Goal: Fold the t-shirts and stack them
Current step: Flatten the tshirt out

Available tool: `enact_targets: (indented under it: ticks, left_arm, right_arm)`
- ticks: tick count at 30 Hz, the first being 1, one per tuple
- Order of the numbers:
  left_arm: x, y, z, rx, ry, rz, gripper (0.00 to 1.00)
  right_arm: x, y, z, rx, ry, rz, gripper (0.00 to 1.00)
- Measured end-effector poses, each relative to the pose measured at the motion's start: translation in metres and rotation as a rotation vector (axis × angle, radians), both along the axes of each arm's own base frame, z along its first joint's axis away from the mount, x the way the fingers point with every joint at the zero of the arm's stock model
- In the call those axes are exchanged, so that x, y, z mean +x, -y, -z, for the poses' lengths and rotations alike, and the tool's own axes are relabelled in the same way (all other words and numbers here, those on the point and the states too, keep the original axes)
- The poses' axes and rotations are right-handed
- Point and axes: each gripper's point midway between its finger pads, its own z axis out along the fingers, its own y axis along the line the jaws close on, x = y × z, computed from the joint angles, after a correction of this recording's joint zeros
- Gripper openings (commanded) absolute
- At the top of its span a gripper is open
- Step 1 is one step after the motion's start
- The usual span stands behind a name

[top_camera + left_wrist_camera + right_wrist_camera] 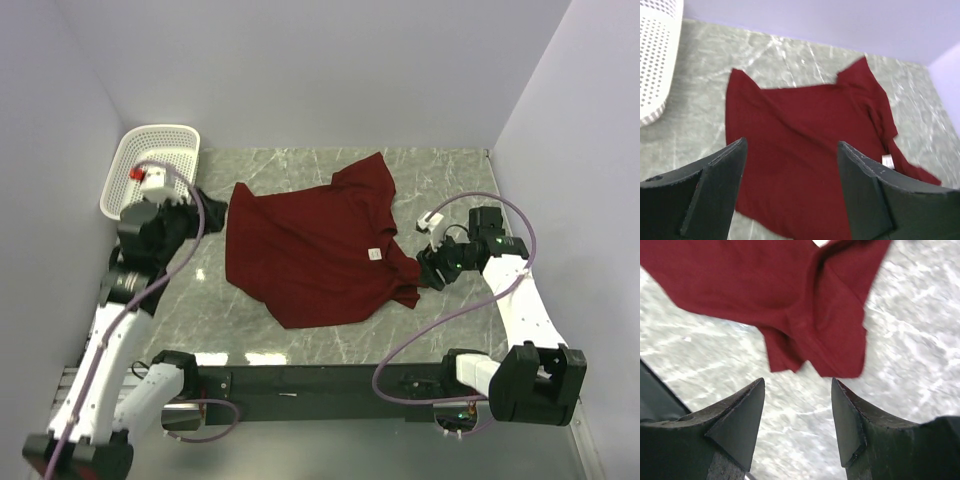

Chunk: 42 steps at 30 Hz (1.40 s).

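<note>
Pale lilac walls (300,70) on three sides and a grey marble-look surface (450,170), that's the whole setup. The shirt (310,250) sits mid-frame in the top view, opened out but pretty crooked. It's mostly flat, with the upper right part flopped over itself and a pointy bit of cloth sticking out at the lower right. Its little white label (375,254) shows right of center, so I'd guess the neck end points that way, but can't say for sure. No fold in it yet as far as I can see, so the task looks like it's at the very start.

The left gripper (791,147) hangs at the left of the frame, above the shirt's left edge, jaws spread wide with nothing between them. From its wrist view you look straight down the length of the cloth.

The right gripper (797,385) is down low by that lower right tip. It's only partly open and also empty, and the tip lies just ahead of the fingertips (759,385), not between them.

One arm on each side makes sense to me: take opposite ends and you can pull the thing square before folding.

The white mesh basket (160,131) is tucked in the upper left corner, close to the left arm but clear of the cloth, probably so it stays out of the way.

The bunched upper right could be the annoying part if it isn't smoothed first.
</note>
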Motion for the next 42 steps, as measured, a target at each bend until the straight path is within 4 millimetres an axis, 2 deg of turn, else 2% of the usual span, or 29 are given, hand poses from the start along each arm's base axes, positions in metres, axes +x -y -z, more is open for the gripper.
enact_targets:
  ticks: [2, 8, 10, 13, 19, 27, 34, 36, 39, 40, 42]
  left_arm:
    - [-0.018, 0.001, 0.011, -0.005, 0.010, 0.020, 0.78]
    - [-0.044, -0.003, 0.090, 0.022, -0.158, 0.025, 0.78]
    - [-0.049, -0.003, 0.100, 0.028, -0.187, 0.027, 0.79]
    - [-0.049, -0.004, 0.092, 0.024, -0.155, 0.026, 0.78]
    - [-0.050, -0.004, 0.087, 0.021, -0.132, 0.026, 0.79]
    - [-0.051, -0.004, 0.083, 0.019, -0.116, 0.026, 0.79]
    - [-0.052, -0.004, 0.082, 0.018, -0.114, 0.026, 0.79]
    - [-0.052, -0.004, 0.082, 0.018, -0.114, 0.026, 0.79]
    - [-0.052, -0.004, 0.082, 0.018, -0.114, 0.026, 0.78]
    - [-0.052, -0.004, 0.082, 0.018, -0.114, 0.026, 0.78]
    - [-0.052, -0.004, 0.082, 0.018, -0.114, 0.026, 0.79]
  right_arm:
    - [0.002, 0.006, 0.002, -0.039, 0.010, 0.000, 0.63]
    - [0.016, 0.006, 0.025, -0.025, -0.114, 0.044, 0.61]
    - [0.020, 0.002, 0.034, -0.021, -0.154, 0.054, 0.61]
    - [0.023, -0.003, 0.044, -0.021, -0.199, 0.069, 0.61]
    - [0.038, -0.008, 0.044, -0.005, -0.221, 0.074, 0.62]
    - [0.034, -0.035, 0.045, -0.042, -0.220, 0.001, 0.61]
    - [0.042, -0.027, 0.052, -0.087, -0.219, 0.047, 0.50]
    - [0.042, -0.026, 0.056, -0.095, -0.229, 0.052, 0.43]
    - [0.042, -0.026, 0.058, -0.095, -0.237, 0.055, 0.22]
    - [0.042, -0.026, 0.058, -0.094, -0.239, 0.058, 0.09]
    - [0.042, -0.026, 0.058, -0.091, -0.244, 0.065, 0.00]
